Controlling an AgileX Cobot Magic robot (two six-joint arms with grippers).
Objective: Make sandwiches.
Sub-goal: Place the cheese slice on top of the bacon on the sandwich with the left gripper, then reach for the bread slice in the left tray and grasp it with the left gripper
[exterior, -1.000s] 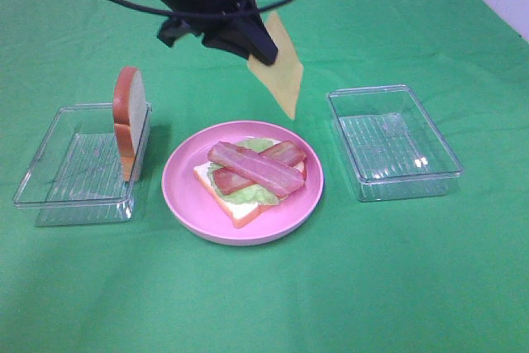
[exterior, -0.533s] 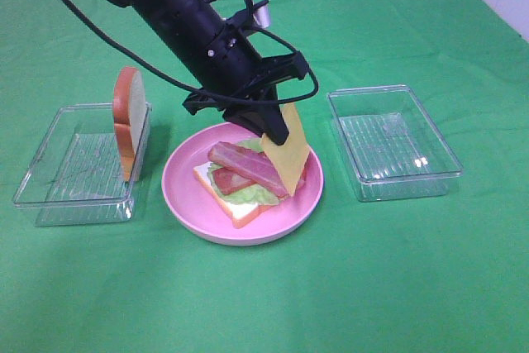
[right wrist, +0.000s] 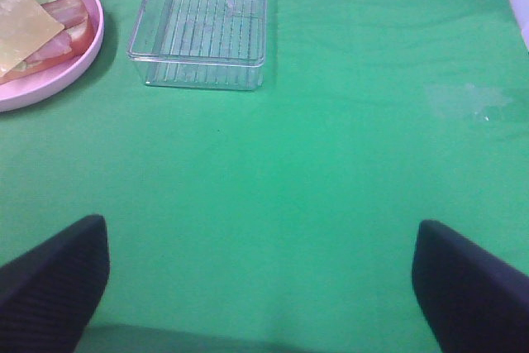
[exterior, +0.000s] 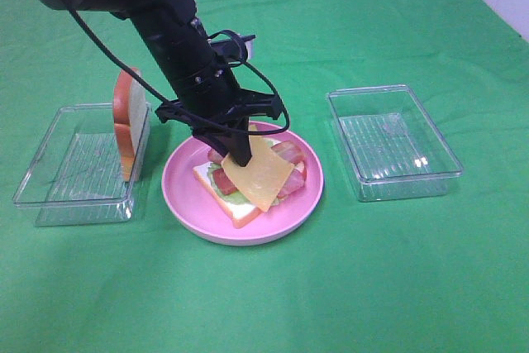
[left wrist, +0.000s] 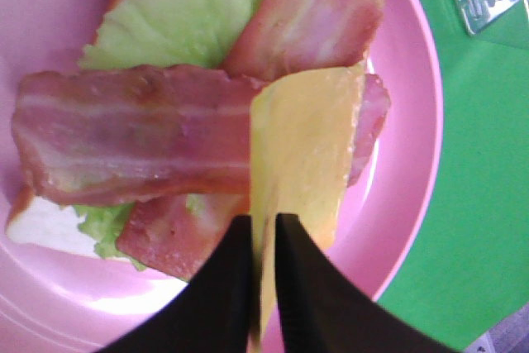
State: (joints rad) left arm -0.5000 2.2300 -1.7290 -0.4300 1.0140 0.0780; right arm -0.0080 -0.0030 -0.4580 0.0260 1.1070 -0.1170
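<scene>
The yellow cheese square (exterior: 262,173) is laid across the two bacon strips (left wrist: 140,130) on the stack in the pink plate (exterior: 186,196). One edge of it is pinched between the fingers (left wrist: 240,274) of the left gripper (exterior: 240,155). From that pinch the slice runs away from the fingers, tilted down over the bacon toward the right tray's side of the plate. The fingers are seen almost together in the left wrist view with the thin slice between them; whether the hold has begun to slacken cannot be told. The coming move is judged to turn on this: the held edge is raised, the far edge rests on the bacon.

Beneath the bacon the lettuce leaf (left wrist: 169,18) is spread on the lower bread slice (exterior: 240,212), all within the plate. The second bread slice (exterior: 129,121) is stood on edge against the wall of the left tray (exterior: 50,179), on the left arm's side. The right tray (exterior: 397,183) is seen to hold nothing. The right gripper (right wrist: 256,287) is kept well above the table (exterior: 413,287), near that tray, its fingers spread wide with nothing between them.
</scene>
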